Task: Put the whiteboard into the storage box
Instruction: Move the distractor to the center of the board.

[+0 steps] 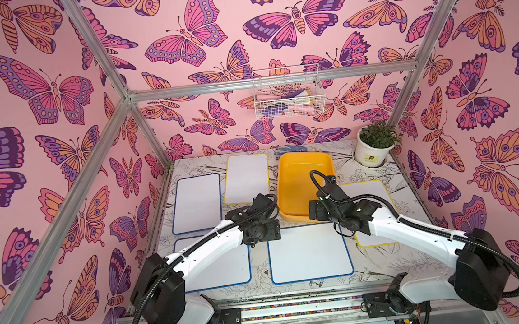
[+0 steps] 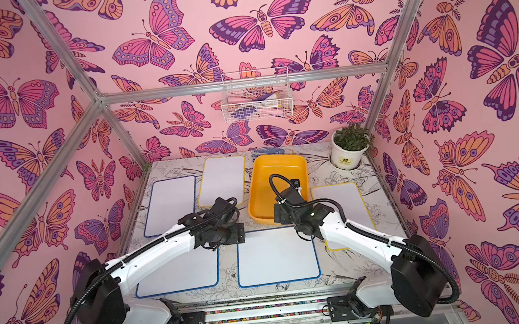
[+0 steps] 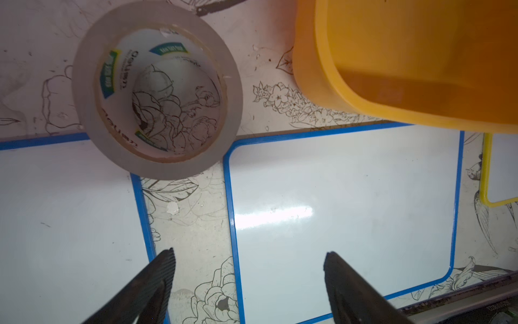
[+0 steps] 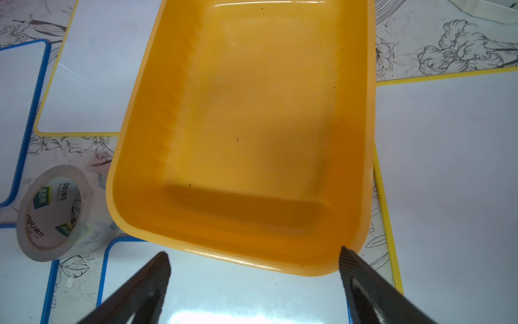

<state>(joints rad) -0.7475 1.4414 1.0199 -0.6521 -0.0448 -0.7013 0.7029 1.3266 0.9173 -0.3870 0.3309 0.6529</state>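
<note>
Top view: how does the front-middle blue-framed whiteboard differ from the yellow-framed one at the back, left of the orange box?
The blue-framed whiteboard has a blue rim and lies long side across the table; the yellow-framed whiteboard has a yellow rim and runs lengthwise front to back. Both are blank and white.

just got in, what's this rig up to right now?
Two robot arms are meant to put whiteboards into the yellow storage box. Nothing is in yet: the box is empty and five boards lie flat around it. Both grippers are open and hold nothing. The left gripper hovers over the edge of a blue-edged whiteboard, near a tape roll. The right gripper hovers at the box's near end.
</note>
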